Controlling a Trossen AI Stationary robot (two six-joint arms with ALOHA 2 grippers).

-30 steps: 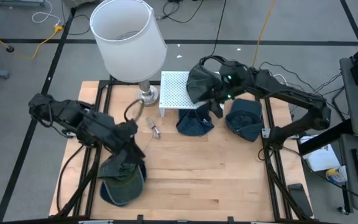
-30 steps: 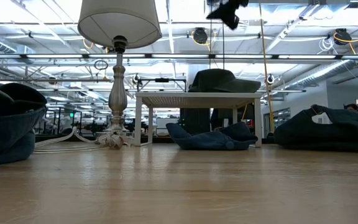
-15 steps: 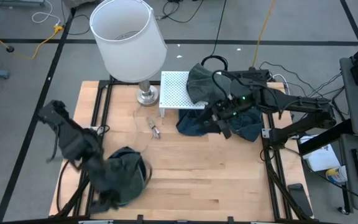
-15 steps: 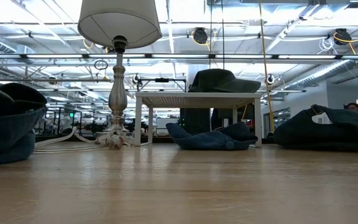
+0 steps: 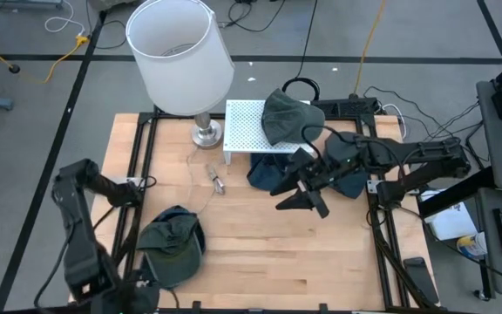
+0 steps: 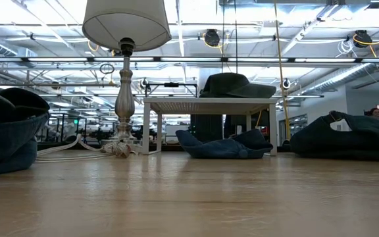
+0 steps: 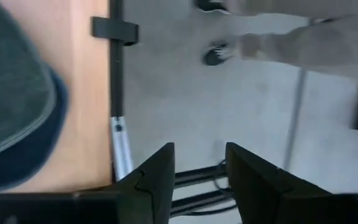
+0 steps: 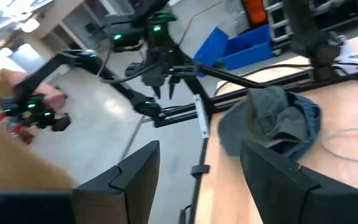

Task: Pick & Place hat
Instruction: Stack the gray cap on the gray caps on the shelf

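Observation:
A green-and-blue hat (image 5: 172,249) lies on its underside at the table's near left, also in the left wrist view (image 7: 11,93) and the right wrist view (image 8: 272,124). A dark green hat (image 5: 286,118) sits on the white perforated stand (image 5: 242,126). My left gripper (image 7: 199,163) is open, past the table's near-left edge and over the floor, left of the near hat; it also shows in the right wrist view (image 8: 165,87). My right gripper (image 5: 288,199) is open over the table's middle, holding nothing.
A blue hat (image 5: 273,174) lies partly under the stand, and another dark blue hat (image 5: 347,174) lies right of it. A lamp with a white shade (image 5: 179,52) stands at the far left. A person's legs (image 7: 303,37) are on the floor nearby.
My left gripper has swung from above the green-and-blue hat toward the table's near-left corner and down, past the edge; the hat stays on the table. My right gripper has drawn back from the stand toward the table's middle and near edge, turning; the dark green hat stays on the stand.

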